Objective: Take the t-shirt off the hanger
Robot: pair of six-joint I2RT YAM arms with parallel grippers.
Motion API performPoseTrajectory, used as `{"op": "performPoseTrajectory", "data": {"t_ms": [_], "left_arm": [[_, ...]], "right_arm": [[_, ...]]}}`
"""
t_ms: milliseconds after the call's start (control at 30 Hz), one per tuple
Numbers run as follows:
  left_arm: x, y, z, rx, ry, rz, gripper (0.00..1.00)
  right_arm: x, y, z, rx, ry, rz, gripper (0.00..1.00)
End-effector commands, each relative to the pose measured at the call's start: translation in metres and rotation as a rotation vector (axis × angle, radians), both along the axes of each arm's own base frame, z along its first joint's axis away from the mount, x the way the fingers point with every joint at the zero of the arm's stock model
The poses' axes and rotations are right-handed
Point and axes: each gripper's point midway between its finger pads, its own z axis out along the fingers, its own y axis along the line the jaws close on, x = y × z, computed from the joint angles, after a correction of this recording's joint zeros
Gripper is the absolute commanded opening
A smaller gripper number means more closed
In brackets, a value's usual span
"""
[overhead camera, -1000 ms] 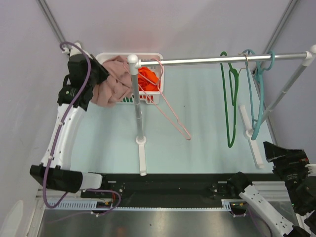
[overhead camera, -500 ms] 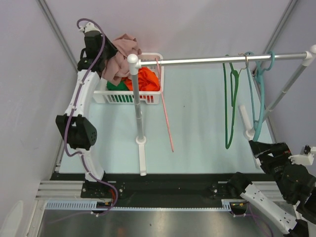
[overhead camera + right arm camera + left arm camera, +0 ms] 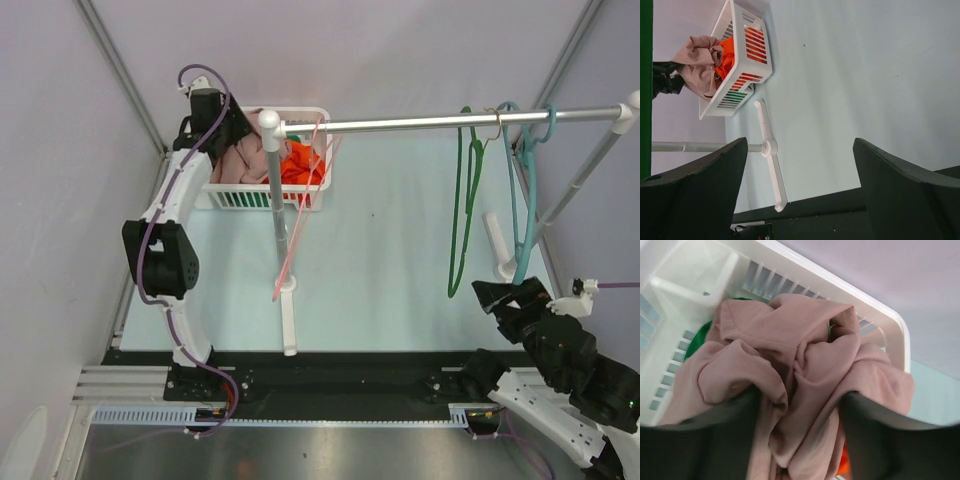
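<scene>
The top external view looks steeply down from above and behind both arm bases, wide enough to take in the whole table (image 3: 400, 250), with the white basket (image 3: 240, 195) at far left. The left wrist view sits very close above that basket (image 3: 880, 315), facing down past the left gripper (image 3: 800, 395) onto the pink t-shirt (image 3: 805, 350). The right wrist view, rolled on its side, looks from low at the near right, past the right gripper (image 3: 800, 142), far across the table (image 3: 865, 75); the basket (image 3: 752, 50) and t-shirt (image 3: 697, 65) show in all three views.
</scene>
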Motion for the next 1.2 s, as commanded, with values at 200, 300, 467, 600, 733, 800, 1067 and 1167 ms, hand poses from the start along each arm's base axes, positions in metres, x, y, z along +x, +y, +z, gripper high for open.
{"op": "performPoseTrajectory", "data": {"t_ms": [200,300,467,600,733,800,1067,1167], "left_arm": [[-0.083,0.004,0.082,-0.037,-0.056,0.001,1.00],[-0.119,-0.003,0.091,-0.037,-0.076,-0.021,1.00],[-0.182,-0.047,0.096,-0.050,-0.127,-0.167,1.00],[-0.245,-0.068,0.053,-0.077,-0.097,-0.248,1.00],[-0.295,-0.081,0.009,-0.167,-0.078,-0.310,1.00],[-0.313,-0.084,-0.020,-0.199,-0.060,-0.328,1.00],[-0.377,-0.108,-0.076,-0.391,-0.023,-0.479,1.00],[-0.392,-0.126,-0.086,-0.464,-0.029,-0.573,1.00]], "right_arm": [[0.022,0.044,-0.006,0.052,-0.004,0.070,0.91],[0.026,0.054,-0.013,0.058,0.005,0.094,0.91],[0.031,0.070,-0.029,0.063,0.023,0.129,0.91],[0.037,0.080,-0.039,0.062,0.019,0.145,0.92],[0.042,0.097,-0.050,0.060,0.006,0.201,0.93],[0.046,0.108,-0.057,0.068,-0.004,0.230,0.93],[0.055,0.134,-0.067,0.093,-0.059,0.306,1.00],[0.057,0.143,-0.076,0.112,-0.069,0.331,0.99]]}}
